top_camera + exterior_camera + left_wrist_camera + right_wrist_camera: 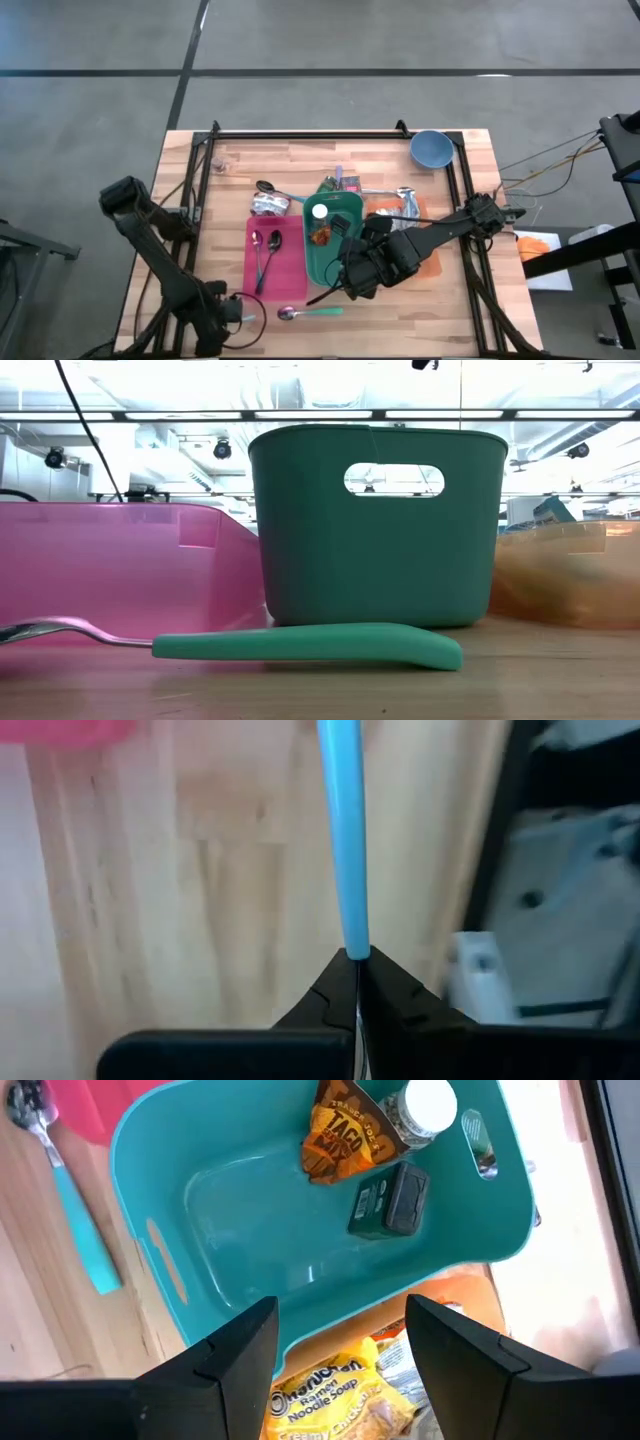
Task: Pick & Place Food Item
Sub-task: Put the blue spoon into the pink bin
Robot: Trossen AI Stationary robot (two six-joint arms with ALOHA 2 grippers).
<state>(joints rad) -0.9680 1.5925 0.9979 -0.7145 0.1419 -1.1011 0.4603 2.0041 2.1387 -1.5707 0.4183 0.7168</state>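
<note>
Left gripper point(357, 982) – jaws clamped on a blue handle point(343, 830), low over the surface. Right gripper point(340, 1342) hovers above the green bin point(250, 1210), jaws parted, empty; noodle packet point(330, 1398) just beside the bin – descend squarely, grip mid-packet.

Green bin point(330, 262) holds an orange-brown taco packet point(340, 1135), white-capped jar point(420, 1108) & a black box point(392, 1200). Pink tray point(272, 265) w/ silver spoons point(266, 245); teal-handled spoon point(312, 313) on the light wood-grain worktop point(230, 170). Blue bowl point(431, 149) at a worktop corner, orange bin point(565, 575), yellow ramen pack point(335, 1400) w/ dark lettering.
</note>
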